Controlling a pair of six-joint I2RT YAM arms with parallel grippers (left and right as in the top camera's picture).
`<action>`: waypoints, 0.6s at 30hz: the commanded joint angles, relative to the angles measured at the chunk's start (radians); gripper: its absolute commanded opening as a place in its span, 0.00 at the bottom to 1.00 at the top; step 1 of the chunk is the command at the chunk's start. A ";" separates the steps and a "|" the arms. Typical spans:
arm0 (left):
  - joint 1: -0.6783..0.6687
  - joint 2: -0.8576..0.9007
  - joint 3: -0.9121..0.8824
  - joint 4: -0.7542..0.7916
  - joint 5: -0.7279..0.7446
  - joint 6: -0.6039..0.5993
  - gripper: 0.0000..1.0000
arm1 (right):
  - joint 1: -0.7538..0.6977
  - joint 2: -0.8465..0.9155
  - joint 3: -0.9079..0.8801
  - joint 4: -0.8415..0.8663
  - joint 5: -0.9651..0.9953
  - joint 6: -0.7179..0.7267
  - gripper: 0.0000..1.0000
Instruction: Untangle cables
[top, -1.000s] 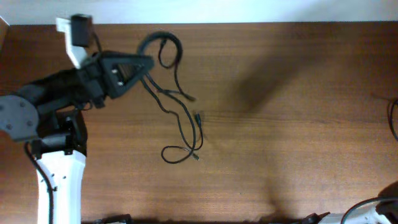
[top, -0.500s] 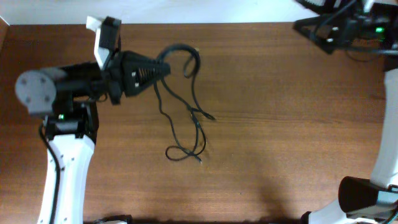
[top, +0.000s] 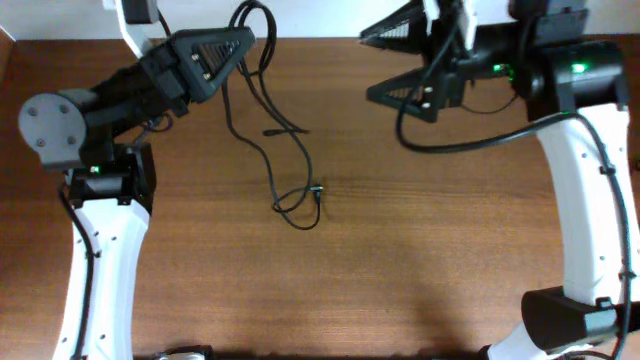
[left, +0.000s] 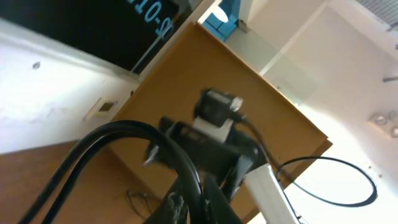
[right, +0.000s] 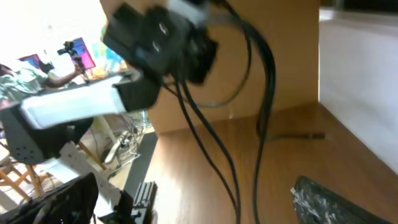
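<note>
1. Right arm: has swung in over the table. The right gripper has its fingers spread wide, holds nothing, and faces the left one.
2. Left gripper: has lifted toward the far edge, clamped on the cables.
3. Cables: now drawn out long. The strands hang beneath the left gripper, with the end loop lying well below it and apart from the right gripper. This probably readies them for a second grasp.

One cable bundle; two grippers: left gripper, right gripper

A brown wooden table meets a white wall at its far edge.
</note>
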 joint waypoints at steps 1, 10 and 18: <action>-0.010 -0.011 0.066 0.009 -0.048 -0.048 0.05 | 0.069 0.011 0.001 -0.023 0.126 -0.108 0.99; -0.092 -0.010 0.069 -0.006 -0.109 -0.042 0.00 | 0.221 0.060 0.001 -0.030 0.224 -0.113 0.99; -0.133 -0.009 0.069 -0.006 -0.167 -0.039 0.00 | 0.240 0.068 0.001 -0.030 0.224 -0.113 0.60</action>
